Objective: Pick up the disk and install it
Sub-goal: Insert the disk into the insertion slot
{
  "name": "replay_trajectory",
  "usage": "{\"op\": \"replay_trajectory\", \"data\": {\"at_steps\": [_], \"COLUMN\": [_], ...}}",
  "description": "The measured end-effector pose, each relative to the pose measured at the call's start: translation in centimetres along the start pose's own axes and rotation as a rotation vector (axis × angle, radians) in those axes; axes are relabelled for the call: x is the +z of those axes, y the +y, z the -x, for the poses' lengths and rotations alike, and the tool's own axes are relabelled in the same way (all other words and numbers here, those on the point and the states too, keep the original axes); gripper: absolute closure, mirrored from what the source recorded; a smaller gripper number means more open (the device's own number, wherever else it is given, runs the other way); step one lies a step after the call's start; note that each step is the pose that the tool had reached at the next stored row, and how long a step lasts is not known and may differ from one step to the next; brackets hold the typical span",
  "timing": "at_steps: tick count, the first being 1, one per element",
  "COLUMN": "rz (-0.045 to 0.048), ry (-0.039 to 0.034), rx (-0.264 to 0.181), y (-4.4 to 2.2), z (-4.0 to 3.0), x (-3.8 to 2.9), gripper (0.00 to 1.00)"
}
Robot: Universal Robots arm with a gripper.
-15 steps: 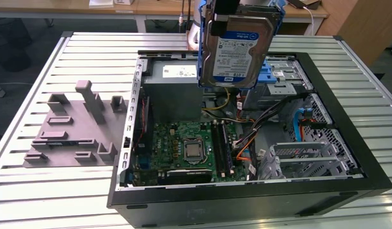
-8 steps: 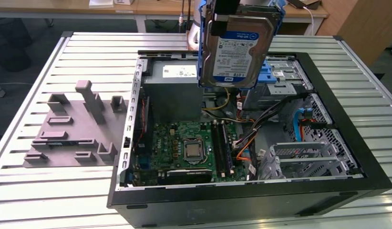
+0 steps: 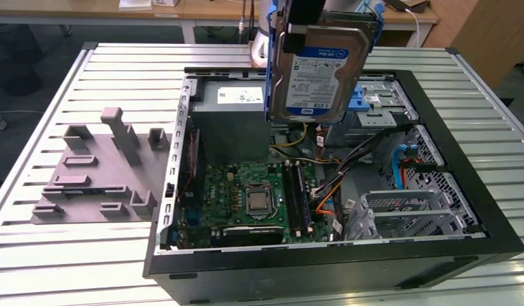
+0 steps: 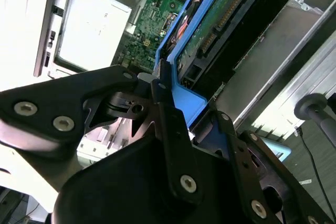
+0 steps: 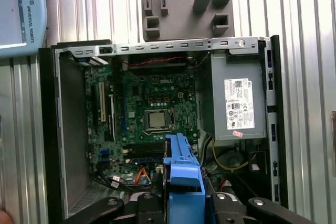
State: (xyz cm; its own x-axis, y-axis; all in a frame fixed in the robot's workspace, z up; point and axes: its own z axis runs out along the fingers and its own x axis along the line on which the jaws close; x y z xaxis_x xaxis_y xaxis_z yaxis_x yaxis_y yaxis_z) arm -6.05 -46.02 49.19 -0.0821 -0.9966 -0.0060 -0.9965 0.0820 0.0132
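A: Exterior view first. The disk (image 3: 320, 70) hung upright over the open computer case (image 3: 466, 210), clear of it, in front of the drive bay (image 3: 383, 105). The gripper (image 3: 303, 38) was cut off at the frame's top, so I couldn't read the grip there.

B: Risk?

A: My guess: the blue bracket (image 3: 377, 38) could catch the bay's metal edge or the loose cables (image 3: 351, 159) if it came down tilted. The disk hid part of the bay.

B: Second wrist view?

A: The fingers (image 4: 167, 124) were clenched on the bracket's edge, grasping the disk. It was a thin plastic hold, so it might slip or twist. The bracket hid the far finger's contact.

B: First wrist view?

A: The disk was edge-on, with just the blue bracket between the gripper's links. It sat above the motherboard (image 5: 152, 114), with the power supply (image 5: 236, 103) alongside. I couldn't judge alignment with the bay from there. The label face was turned away.
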Motion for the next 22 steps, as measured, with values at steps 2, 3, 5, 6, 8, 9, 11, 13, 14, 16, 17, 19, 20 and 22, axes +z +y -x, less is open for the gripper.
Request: {"op": "replay_trajectory", "data": {"at_steps": [2, 3, 5, 6, 8, 9, 11, 13, 14, 16, 17, 19, 20, 22], "rz": [-0.0001, -0.0002, -0.0002, -0.0003, -0.0005, -0.0005, -0.0005, -0.0004, -0.0004, -0.0006, -0.0005, -0.0006, -0.0006, -0.0007], "ry": [0.0010, 0.0018, 0.0033, 0.0041, 0.0050, 0.0050, 0.0052, 0.0052, 0.0057, 0.0064, 0.0067, 0.0071, 0.0075, 0.0076], "rx": [0.000, 0.000, 0.000, 0.000, 0.000, 0.000, 0.000, 0.000, 0.000, 0.000, 0.000, 0.000, 0.000, 0.000], "y": [-0.05, -0.08, -0.12, -0.14, -0.38, -0.70, -1.47, -2.07, -2.21, -2.31, -2.34, -2.41, -2.44, -2.51], "z": [-0.65, -0.95, -1.45, -1.67, -1.94, -1.94, -1.92, -1.90, -1.95, -2.41, -2.75, -3.53, -3.93, -4.82], "x": [0.01, 0.01, 0.01, 0.02, 0.05, 0.06, 0.07, 0.13, 0.16, 0.26, 0.30, 0.39, 0.42, 0.53], "gripper": [0.64, 0.64, 0.64, 0.64, 0.64, 0.64, 0.64, 0.64, 0.64, 0.64, 0.64, 0.64, 0.64, 0.64]}}
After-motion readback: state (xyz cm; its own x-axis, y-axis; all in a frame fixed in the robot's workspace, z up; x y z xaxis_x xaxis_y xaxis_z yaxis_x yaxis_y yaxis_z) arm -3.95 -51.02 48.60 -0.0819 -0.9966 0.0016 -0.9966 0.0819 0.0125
